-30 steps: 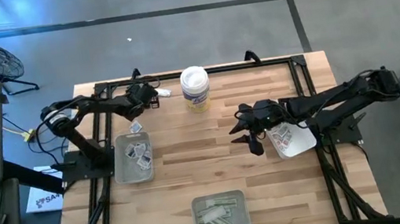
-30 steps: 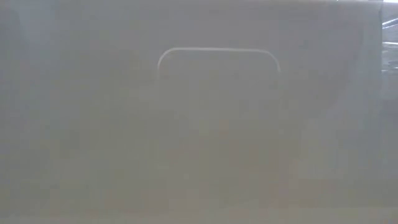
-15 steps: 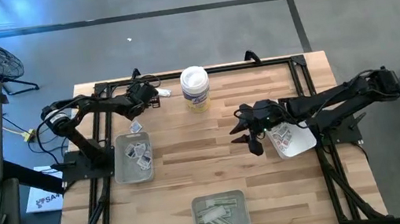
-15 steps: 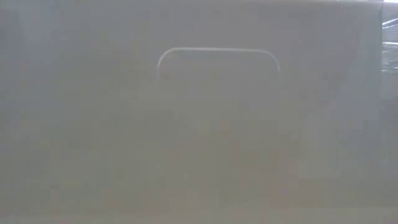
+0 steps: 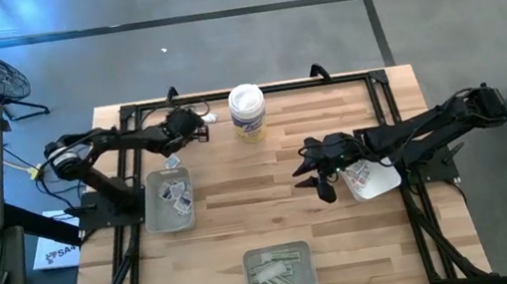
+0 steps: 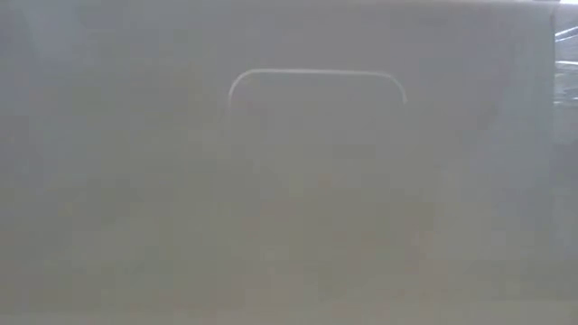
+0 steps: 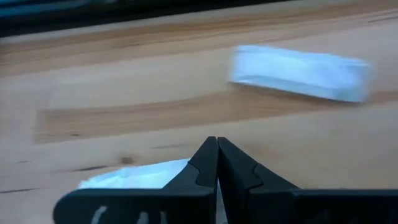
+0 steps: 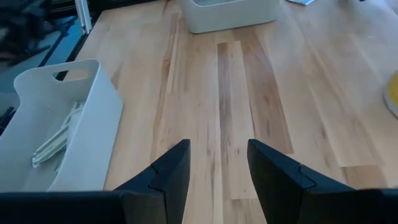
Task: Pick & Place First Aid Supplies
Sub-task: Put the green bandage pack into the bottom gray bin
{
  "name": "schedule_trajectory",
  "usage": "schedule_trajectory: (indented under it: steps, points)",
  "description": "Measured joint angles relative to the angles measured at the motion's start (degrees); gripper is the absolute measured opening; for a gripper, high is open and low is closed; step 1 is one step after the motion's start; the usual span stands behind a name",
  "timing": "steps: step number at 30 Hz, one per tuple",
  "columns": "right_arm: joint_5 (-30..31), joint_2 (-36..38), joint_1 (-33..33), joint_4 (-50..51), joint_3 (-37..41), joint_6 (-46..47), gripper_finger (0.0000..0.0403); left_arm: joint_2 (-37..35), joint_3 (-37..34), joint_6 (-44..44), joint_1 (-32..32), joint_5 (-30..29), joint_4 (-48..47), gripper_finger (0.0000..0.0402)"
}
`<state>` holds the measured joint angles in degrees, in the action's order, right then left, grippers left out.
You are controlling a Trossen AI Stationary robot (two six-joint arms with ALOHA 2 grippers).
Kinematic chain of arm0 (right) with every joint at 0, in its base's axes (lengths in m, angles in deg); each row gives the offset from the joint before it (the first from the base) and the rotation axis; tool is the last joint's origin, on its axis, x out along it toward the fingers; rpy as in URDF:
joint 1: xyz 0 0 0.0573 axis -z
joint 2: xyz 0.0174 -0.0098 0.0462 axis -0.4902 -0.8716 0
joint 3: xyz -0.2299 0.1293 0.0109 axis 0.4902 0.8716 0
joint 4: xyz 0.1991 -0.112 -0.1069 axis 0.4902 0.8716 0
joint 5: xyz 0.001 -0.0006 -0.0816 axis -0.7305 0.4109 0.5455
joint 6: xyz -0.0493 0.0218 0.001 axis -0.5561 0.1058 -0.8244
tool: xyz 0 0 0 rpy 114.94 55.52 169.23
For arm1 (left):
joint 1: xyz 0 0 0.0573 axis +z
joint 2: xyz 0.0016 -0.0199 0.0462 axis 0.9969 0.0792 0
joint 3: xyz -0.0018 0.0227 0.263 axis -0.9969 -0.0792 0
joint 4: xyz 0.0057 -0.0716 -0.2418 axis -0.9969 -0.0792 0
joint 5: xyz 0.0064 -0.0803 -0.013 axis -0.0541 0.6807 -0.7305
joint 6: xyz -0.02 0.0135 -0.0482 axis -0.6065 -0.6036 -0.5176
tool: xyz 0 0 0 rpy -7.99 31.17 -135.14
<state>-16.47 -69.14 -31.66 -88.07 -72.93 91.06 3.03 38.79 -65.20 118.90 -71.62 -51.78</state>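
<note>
The first aid supplies are small white packets. One packet [image 5: 210, 118] [image 7: 298, 71] lies flat on the wood at the far left, and another [image 5: 173, 161] lies just beyond the left tray [image 5: 150, 213], which holds several more. My left gripper [image 5: 198, 133] [image 7: 217, 155] is shut beside the far packet, with a white packet [image 7: 134, 177] at its fingertips. My right gripper [image 5: 314, 169] [image 8: 217, 165] stands open over bare wood right of centre, with nothing between its fingers. My left gripper pinches a white packet between its two shut fingers; a white sliver [image 7: 216, 202] shows in the seam between them. The fingers slant down from the table's left. The packet's free end [image 7: 124, 179] sticks out to one side, and I cannot tell whether it is clear of the wood.
A white tub [image 5: 247, 113] stands at the far middle. A tray [image 5: 249, 274] [image 8: 99, 106] of pale strips sits at the near middle, and its grey wall fills the low view. A white tray [image 5: 382, 181] lies under my right arm. A black frame borders the table.
My left gripper has shut, and it has turned a little. The loose packets on the wood have kept their places.
</note>
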Motion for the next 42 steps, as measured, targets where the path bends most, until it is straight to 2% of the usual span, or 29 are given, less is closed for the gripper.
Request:
schedule_trajectory:
  steps: [5,9,15,19,23,29,32,38,42]
  points:
    - [0.4,0.0,0.0,-0.2,0.0,-0.2,0.0153,-5.3,0.1,1.4,-6.3,1.2,0.9,0.0001]
    - [3.0,0.0,0.0,-0.2,0.0,-0.1,0.0153,-11.4,0.1,4.0,-11.7,2.5,1.4,0.0001]
    - [6.9,0.0,0.0,-0.3,0.0,1.2,0.0153,-20.3,0.2,8.3,-21.7,8.4,2.0,0.0]
    - [9.7,0.0,0.0,-0.8,0.0,2.8,0.0153,-23.1,0.2,10.7,-30.2,11.4,4.3,0.0]
    - [13.6,0.0,0.0,-2.6,0.0,5.3,0.0153,-23.2,0.2,13.8,-38.2,13.8,8.5,0.0]
    - [14.9,0.0,-0.2,-4.2,0.1,10.1,0.0153,-21.3,0.3,16.1,-49.5,13.5,16.4,0.0]
    - [17.4,0.0,-1.5,-5.7,1.5,12.7,0.0153,-19.9,0.2,16.4,-54.9,13.5,20.2,0.0]
    - [24.2,-0.2,-9.2,-16.4,7.0,19.2,0.0153,-14.6,0.2,17.6,-64.1,13.4,31.4,0.0]
    - [31.5,-0.7,-16.1,-24.0,9.0,20.8,0.0153,-10.3,0.8,17.6,-68.1,12.3,36.9,0.0]
